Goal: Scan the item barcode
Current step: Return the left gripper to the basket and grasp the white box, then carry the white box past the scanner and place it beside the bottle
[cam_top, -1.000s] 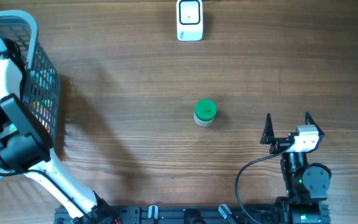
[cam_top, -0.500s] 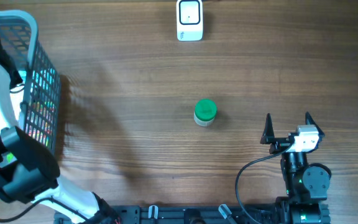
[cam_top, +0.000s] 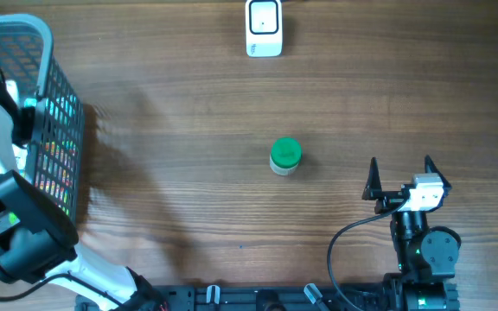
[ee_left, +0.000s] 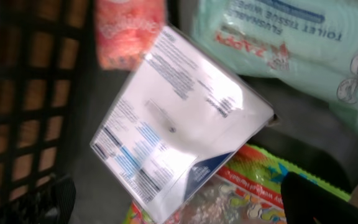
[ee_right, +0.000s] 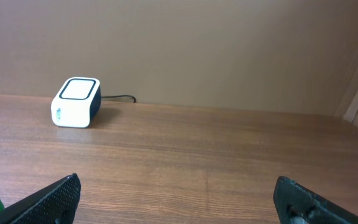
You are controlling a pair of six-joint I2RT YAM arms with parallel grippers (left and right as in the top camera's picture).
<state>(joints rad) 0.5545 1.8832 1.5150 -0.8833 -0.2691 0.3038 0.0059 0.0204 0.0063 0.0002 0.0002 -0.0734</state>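
Left end effector (ee_left: 182,199) hangs inside the basket (cam_top: 59,130) at the far left of the surface (cam_top: 188,130). Its fingers stand wide apart with nothing between them. Right end effector (cam_top: 400,164) is at the near right, also wide and empty.

Item, by my reading: the white box (ee_left: 179,118), lying tilted on top of the other packs in the basket, directly under the left fingers. Its print is blurred, so I cannot tell where the barcode sits.

Risks:
- The box face looks glossy and askew, so a closing grip may slide off a corner
- The multi-coloured packet (ee_left: 241,186) touches the box's near edge and could be pinched along with it
- The basket mesh is close on the left and a finger may catch on the way out
- The scanner (cam_top: 264,28) is well apart, at the far centre; the box could twist in transit and show it the wrong face

Count:
- end effectors 2
- basket 1
- scanner 1
- green-lidded jar (cam_top: 285,156) 1, mid-surface
- in the basket, as seen: white box 1, wipes pack (ee_left: 291,43) 1, orange packet (ee_left: 129,28) 1, multi-coloured packet 1
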